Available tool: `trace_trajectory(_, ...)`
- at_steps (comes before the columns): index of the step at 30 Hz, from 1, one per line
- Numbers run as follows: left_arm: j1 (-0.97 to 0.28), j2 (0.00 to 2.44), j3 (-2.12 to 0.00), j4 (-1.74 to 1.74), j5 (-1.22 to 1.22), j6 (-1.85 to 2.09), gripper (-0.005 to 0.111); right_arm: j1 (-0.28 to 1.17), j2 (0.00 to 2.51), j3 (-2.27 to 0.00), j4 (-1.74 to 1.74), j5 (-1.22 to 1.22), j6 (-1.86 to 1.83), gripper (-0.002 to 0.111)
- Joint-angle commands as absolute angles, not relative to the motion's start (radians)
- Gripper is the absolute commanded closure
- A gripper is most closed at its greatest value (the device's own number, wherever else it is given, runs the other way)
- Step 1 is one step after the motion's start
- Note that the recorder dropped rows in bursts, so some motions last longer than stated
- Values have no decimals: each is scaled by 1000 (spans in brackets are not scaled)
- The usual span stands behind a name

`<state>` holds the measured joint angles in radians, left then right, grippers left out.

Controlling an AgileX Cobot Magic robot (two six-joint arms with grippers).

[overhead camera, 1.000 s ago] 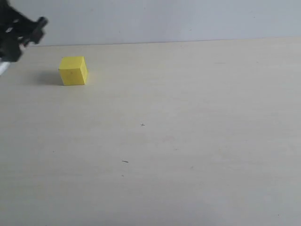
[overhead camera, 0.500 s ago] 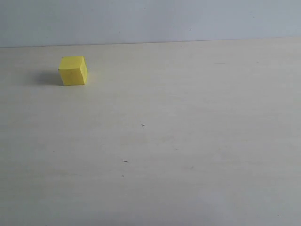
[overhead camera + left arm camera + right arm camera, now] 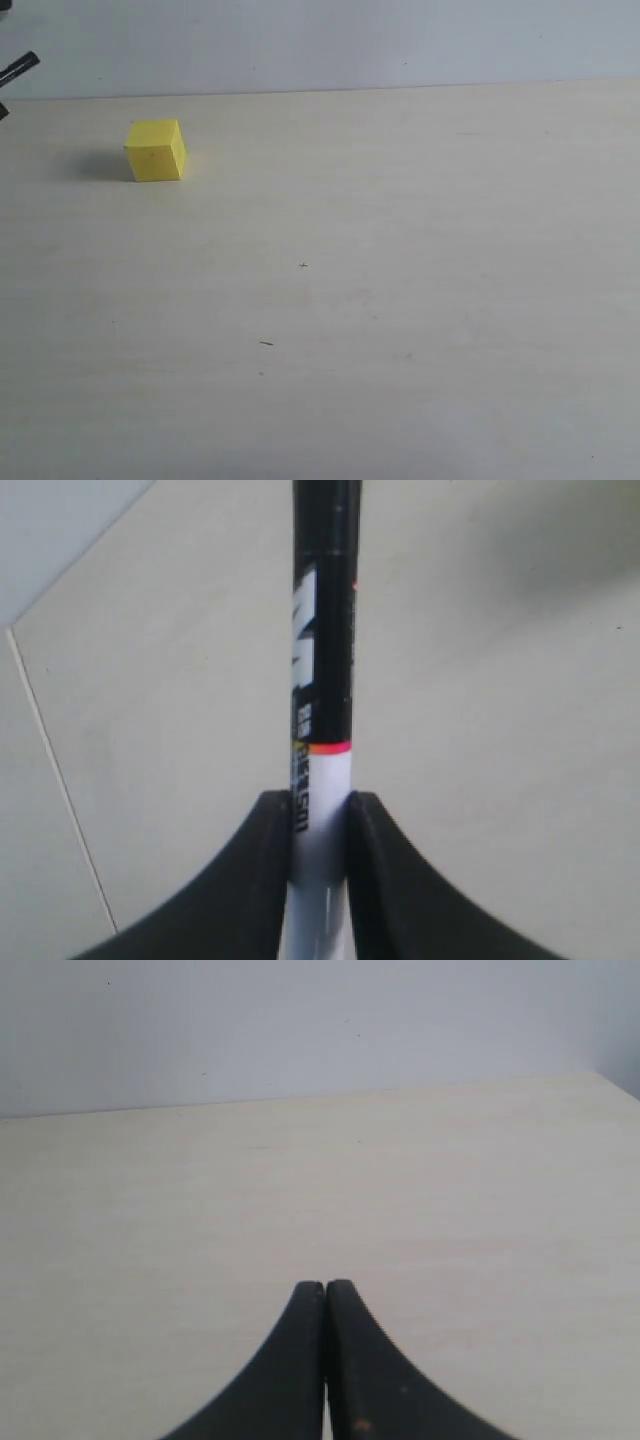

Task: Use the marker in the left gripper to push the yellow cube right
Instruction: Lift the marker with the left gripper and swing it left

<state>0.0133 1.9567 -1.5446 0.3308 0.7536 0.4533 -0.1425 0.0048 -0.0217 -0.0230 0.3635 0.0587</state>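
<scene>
The yellow cube (image 3: 155, 150) sits on the pale table (image 3: 380, 280) at the far left, near the back edge. My left gripper (image 3: 320, 798) is shut on the marker (image 3: 325, 660). Its fingers clamp the white barrel, and the black half points away from the camera over the table. In the exterior view only a slim black tip (image 3: 20, 68) pokes in at the left edge, up and left of the cube and apart from it. I cannot tell whether it is marker or gripper. My right gripper (image 3: 325, 1285) is shut and holds nothing. Neither wrist view shows the cube.
A grey wall (image 3: 350, 40) rises behind the table's back edge. A thin seam line (image 3: 55, 770) and a paler surface beside it show in the left wrist view. Small dark specks (image 3: 266, 343) mark the tabletop.
One second ago the black left gripper stood at the upper left edge. It left the view half a second ago. Now only a slim black tip shows there. The cube has not moved.
</scene>
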Motion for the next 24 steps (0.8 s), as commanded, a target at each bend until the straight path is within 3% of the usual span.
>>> trace_trajectory(1, 32, 2090, -1693, 192, 771, 717, 107, -145, 0, -18, -26, 358, 54, 108)
trace_trajectory(7, 83, 2206, -1815, -212, 911, 1350, 107, -145, 0, -18, -26, 358, 54, 108)
trace_trajectory(15, 147, 2308, -1935, -130, 1070, 1414, 107, -145, 0, -18, -26, 358, 54, 108)
trace_trajectory(24, 149, 2315, -1942, -63, 966, 1422, 107, -145, 0, -18, -26, 358, 54, 108)
